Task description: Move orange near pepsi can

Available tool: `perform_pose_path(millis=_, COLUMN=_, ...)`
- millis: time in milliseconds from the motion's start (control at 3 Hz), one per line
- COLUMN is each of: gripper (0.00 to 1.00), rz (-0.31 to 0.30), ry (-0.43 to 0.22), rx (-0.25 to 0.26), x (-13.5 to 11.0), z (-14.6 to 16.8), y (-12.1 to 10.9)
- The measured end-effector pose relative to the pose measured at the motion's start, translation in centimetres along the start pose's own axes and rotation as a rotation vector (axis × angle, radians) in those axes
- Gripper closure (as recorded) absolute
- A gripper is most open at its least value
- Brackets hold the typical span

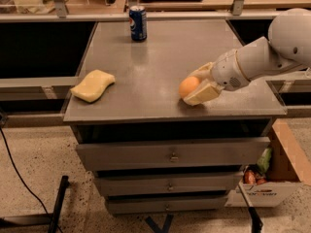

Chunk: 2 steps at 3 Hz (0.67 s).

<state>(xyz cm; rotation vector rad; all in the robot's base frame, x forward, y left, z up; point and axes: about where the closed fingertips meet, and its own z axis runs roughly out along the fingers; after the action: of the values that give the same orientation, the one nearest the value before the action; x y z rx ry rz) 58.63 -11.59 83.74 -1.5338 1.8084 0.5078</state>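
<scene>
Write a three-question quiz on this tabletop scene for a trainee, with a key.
1. True or false: the small blue Pepsi can stands upright near the far edge of the grey metal table.
2. Where is the robot's cream two-finger gripper? A) over the can B) at the round orange fruit, near the table's front right C) well away from the table
3. Name the pale yellow object lying near the table's front left edge in the camera view.
Key: 1 true; 2 B; 3 the wavy-edged sponge.
</scene>
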Motion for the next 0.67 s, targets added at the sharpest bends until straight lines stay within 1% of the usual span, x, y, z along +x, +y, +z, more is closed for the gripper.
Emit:
perform_pose_path(millis=333, gripper=1.0, rz=-0.002, ry=-0.003, rx=-0.005, x=-0.09, z=0.18, y=0.05)
perform_pose_path(millis=667, gripper=1.0, rz=-0.002, ry=-0.003, rx=-0.005, x=-0.09, z=0.19, y=0.05)
